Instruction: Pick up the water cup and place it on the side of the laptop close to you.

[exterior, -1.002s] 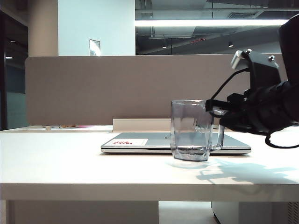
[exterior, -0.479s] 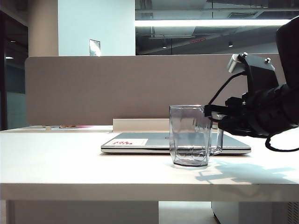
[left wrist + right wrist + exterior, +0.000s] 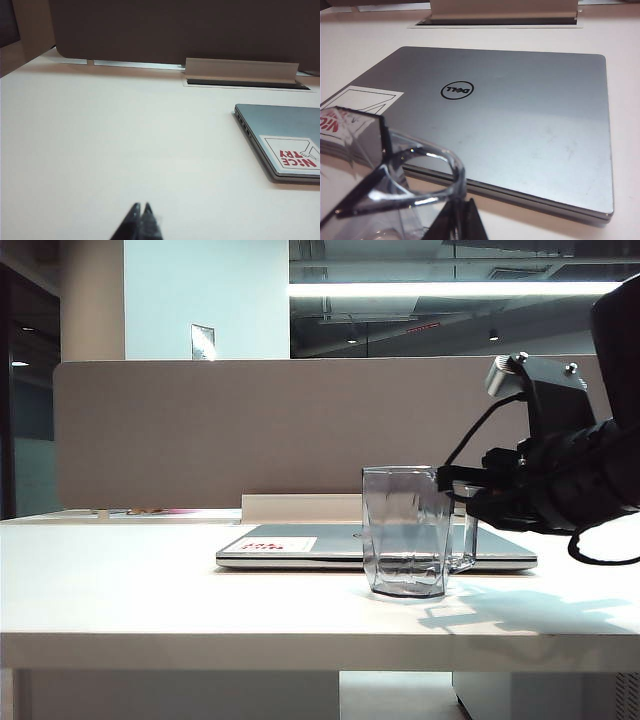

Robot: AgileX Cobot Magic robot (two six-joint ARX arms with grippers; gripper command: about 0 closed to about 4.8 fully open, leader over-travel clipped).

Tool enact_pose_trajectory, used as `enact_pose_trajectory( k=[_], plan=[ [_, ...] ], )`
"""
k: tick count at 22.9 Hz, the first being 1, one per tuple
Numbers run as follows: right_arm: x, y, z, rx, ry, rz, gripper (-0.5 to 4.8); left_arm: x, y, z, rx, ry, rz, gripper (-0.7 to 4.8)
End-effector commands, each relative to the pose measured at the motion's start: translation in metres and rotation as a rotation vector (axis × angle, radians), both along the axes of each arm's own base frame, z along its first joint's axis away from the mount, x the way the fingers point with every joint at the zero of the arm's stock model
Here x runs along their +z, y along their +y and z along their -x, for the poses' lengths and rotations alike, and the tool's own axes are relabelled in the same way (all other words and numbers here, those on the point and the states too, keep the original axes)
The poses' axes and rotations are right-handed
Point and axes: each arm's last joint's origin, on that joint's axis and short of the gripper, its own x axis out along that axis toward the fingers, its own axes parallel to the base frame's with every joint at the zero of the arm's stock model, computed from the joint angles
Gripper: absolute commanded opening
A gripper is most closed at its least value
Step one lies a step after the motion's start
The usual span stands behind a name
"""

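The water cup [image 3: 404,531], clear, grey-tinted and faceted, stands upright on the surface [image 3: 150,600] near the laptop [image 3: 300,545]. The right tool [image 3: 456,220] pinches its squared handle. The left tool [image 3: 140,212], pressed together, hovers left of the laptop.

Water cup [image 3: 404,530]: clear, grey-tinted, faceted. Laptop [image 3: 520,125]: silver-grey, black round logo [image 3: 457,90], white sticker [image 3: 292,156] with red print. Worktop [image 3: 150,590]: white.

Right arm [image 3: 585,480] bulky, black; grey camera bracket with screws; black cables looping; tool [image 3: 462,483] black.
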Motion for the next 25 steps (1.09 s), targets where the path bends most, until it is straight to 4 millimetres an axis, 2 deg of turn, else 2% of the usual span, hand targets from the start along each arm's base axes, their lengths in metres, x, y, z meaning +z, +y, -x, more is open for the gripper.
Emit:
enact_pose_trajectory(
  k=[1,6,9,21,25],
  plan=[
    [0.003,0.002,-0.001,0.023,-0.020,-0.012,0.14,0.002,0.000,0.000,-0.005,-0.009,0.002,-0.03],
    [0.002,0.005,0.001,0.039,-0.015,-0.008,0.14,0.002,0.000,0.000,-0.005,-0.008,0.002,-0.03],
    [0.002,0.007,0.002,0.043,-0.008,-0.003,0.46,0.002,0.000,0.000,-0.005,-0.009,0.002,-0.03],
    [0.001,0.010,0.004,0.062,-0.016,0.027,0.56,0.002,-0.001,0.000,-0.024,-0.008,0.002,-0.03],
    [0.001,0.012,0.005,0.069,-0.022,0.044,0.91,0.002,-0.001,0.000,-0.024,-0.009,0.002,-0.03]
  ],
)
